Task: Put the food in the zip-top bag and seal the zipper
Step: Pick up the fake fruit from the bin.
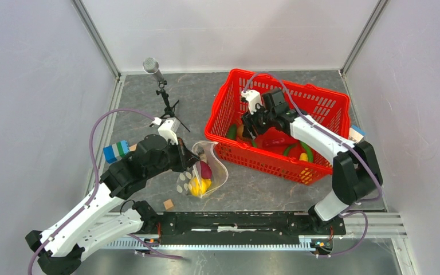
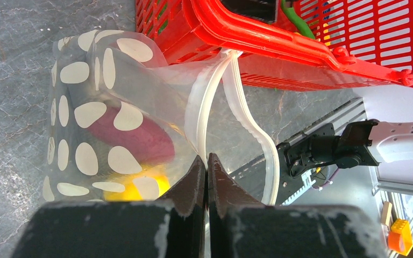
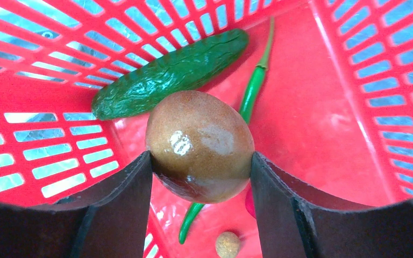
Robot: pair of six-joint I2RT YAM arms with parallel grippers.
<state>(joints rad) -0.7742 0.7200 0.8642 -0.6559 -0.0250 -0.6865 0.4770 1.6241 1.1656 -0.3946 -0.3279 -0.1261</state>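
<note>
In the red mesh basket (image 3: 43,86) the right gripper (image 3: 201,157) grasps the brown lump (image 3: 199,142). The left gripper (image 2: 206,161) is clenched on the zipper (image 2: 247,123) of the zip-top bag (image 1: 203,175), on the tabletop (image 1: 263,189) just left of it. Lift clear of the basket wall and release only over the open mouth.

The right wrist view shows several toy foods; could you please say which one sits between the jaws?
The brown lump, touched by a jaw on each side; the dark green pod and slim green pepper lie behind it in the basket.
</note>
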